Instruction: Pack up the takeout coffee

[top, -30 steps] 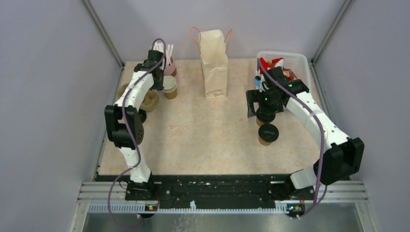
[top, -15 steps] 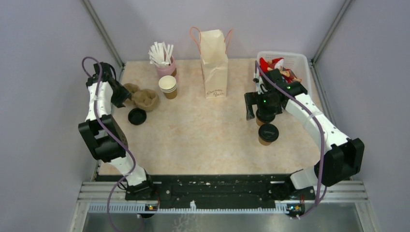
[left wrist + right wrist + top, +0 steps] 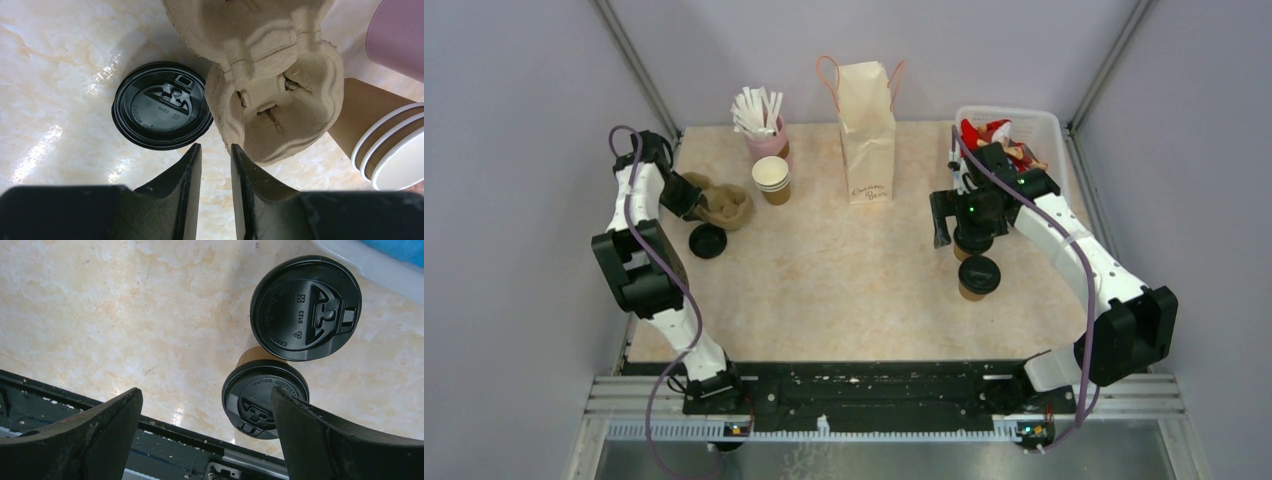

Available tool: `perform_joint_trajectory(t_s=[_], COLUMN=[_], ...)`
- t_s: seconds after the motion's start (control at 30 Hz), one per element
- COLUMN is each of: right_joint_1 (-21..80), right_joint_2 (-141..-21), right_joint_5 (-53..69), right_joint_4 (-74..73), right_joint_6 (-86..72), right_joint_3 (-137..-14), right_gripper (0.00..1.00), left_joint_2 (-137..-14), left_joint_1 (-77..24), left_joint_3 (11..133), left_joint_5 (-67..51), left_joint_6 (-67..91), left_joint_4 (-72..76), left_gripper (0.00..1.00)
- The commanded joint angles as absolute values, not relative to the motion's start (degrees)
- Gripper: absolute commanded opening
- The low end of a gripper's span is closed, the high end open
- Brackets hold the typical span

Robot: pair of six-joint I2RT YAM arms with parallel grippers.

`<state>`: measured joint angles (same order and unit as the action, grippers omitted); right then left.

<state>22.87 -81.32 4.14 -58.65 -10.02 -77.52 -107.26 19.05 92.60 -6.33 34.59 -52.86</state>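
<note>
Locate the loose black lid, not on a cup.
Top view: the loose black lid lies flat at the table's left side, on the near side of the pulp cup carrier.

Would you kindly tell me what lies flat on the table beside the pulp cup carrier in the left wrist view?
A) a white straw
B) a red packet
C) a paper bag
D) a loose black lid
D: a loose black lid lies flat on the table beside the pulp cup carrier, with no cup under it.
</note>
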Motion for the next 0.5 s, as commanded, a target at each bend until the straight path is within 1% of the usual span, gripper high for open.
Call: perform_joint_trajectory(t_s=[0.0,0.2,0.3,0.47], right_joint_1=[23.5,23.6,23.5,23.6], right_joint_2=[-80.2,-80.4,-80.4,-80.5], right_joint_5=[3.4,3.4,3.3,3.2], right_joint_4=[-57.2,-57.3,-57.3,-57.2], right_joint_6=[-9.1,-9.2,-9.1,-9.1], right_joint_3=[-78.3,-78.3,-78.3,-78.3], right_gripper=[0.99,0.99,0.99,0.99], left_joint_2=[-108.3,-110.6,-111.3,-112.7], left_joint_1=[19.1,19.1,19.1,18.9], left_joint_3=[96.2,97.9,98.1,98.6], left_joint_5=[-4.9,-4.9,-4.5,-5.4], left_joint_6=[34.7,34.0,33.8,33.6], left_joint_4=[-53.0,-53.5,-53.7,-53.2], left_gripper=[0.33,0.3,0.33,0.33])
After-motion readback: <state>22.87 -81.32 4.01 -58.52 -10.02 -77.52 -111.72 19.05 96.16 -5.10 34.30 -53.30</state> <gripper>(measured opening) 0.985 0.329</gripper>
